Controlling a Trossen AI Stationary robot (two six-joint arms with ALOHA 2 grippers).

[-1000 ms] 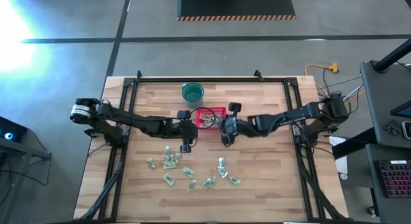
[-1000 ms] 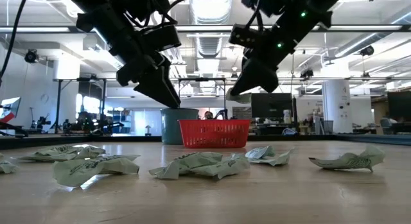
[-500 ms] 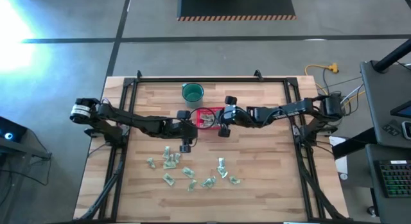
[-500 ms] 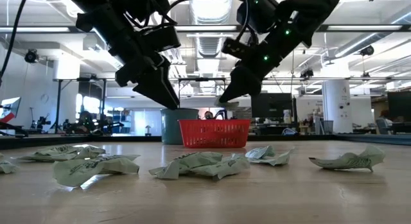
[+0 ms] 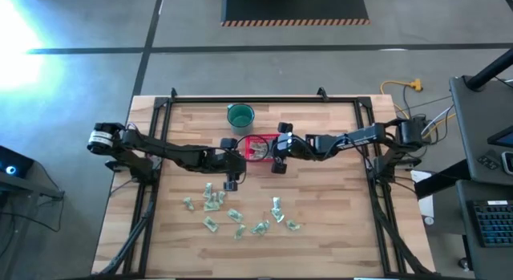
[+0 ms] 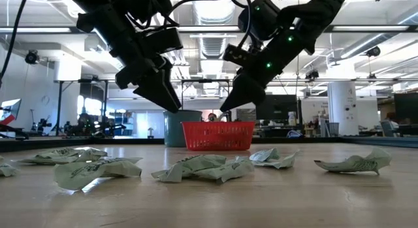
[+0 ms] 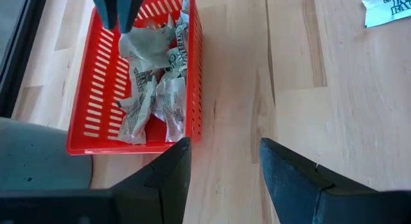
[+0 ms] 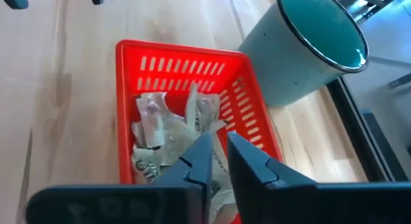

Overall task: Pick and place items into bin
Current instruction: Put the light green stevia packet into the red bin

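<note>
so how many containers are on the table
2: the red basket mid-table with wrappers in it, and the green cup just beyond it on the left arm's side. No others show.

Two dark jointed arms, black cables, green lights, flat dark fingers

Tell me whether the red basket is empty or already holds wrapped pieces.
Partly filled. The right wrist view shows the red basket holding several crinkled wrapped pieces, heaped toward one end, with bare red floor showing elsewhere.
</note>
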